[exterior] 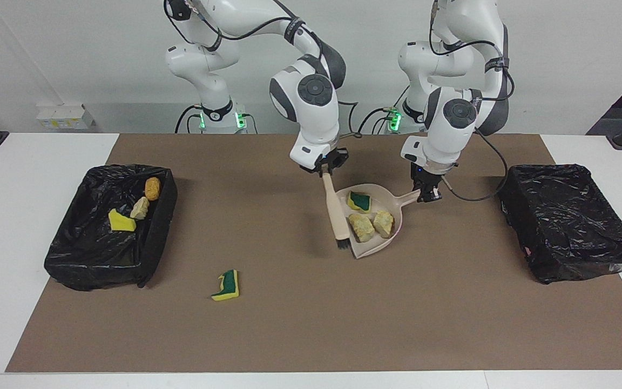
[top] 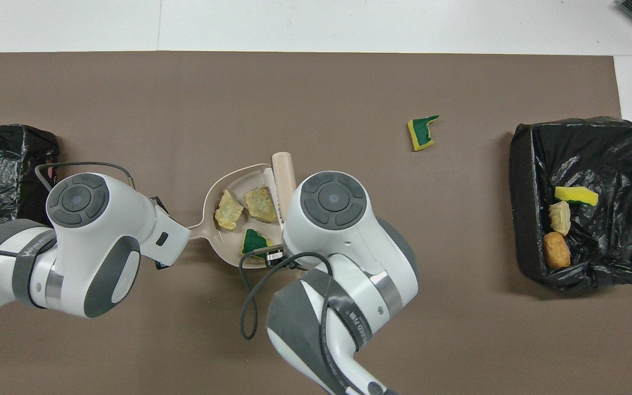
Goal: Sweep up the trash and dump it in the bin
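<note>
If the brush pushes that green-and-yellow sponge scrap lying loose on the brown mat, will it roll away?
Probably not: the green-and-yellow sponge scrap looks flat-sided and ragged, so it should slide or flop. It seems light and soft, likely moving easily. Its curled edge might catch the bristles.
</note>
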Robot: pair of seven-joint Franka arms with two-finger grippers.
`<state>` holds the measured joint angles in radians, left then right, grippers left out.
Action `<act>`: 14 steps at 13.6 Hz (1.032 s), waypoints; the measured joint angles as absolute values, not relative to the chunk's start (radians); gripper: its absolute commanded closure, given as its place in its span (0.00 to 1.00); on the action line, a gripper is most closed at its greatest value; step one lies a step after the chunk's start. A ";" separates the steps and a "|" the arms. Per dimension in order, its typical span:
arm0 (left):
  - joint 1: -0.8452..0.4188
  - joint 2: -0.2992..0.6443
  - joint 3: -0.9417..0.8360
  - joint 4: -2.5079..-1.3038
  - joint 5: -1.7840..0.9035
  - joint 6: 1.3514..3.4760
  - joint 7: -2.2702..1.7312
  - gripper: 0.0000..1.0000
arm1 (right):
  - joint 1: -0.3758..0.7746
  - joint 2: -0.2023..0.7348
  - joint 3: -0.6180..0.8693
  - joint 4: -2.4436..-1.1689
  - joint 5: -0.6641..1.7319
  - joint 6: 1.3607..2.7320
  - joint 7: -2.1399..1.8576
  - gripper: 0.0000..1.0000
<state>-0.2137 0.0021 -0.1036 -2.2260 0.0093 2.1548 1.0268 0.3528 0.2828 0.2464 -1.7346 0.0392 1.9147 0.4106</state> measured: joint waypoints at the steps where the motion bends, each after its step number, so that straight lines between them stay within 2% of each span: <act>1: -0.214 0.002 -0.104 -2.226 0.009 2.155 1.025 1.00 | 0.293 0.293 0.244 -1.735 -0.019 1.915 0.372 1.00; 5: -0.214 0.002 -0.104 -2.226 0.007 2.155 1.021 1.00 | 0.065 0.350 0.239 -1.707 -0.121 1.915 0.168 1.00; 8: -0.214 0.002 -0.104 -2.226 0.005 2.155 1.017 1.00 | 0.008 0.404 0.239 -1.637 -0.235 1.882 0.111 1.00; 11: -0.214 0.002 -0.104 -2.226 0.002 2.155 1.016 1.00 | -0.027 0.507 0.238 -1.529 -0.355 1.875 0.101 1.00; 14: -0.214 0.002 -0.104 -2.226 0.001 2.156 1.016 1.00 | -0.060 0.566 0.238 -1.487 -0.381 1.875 0.087 1.00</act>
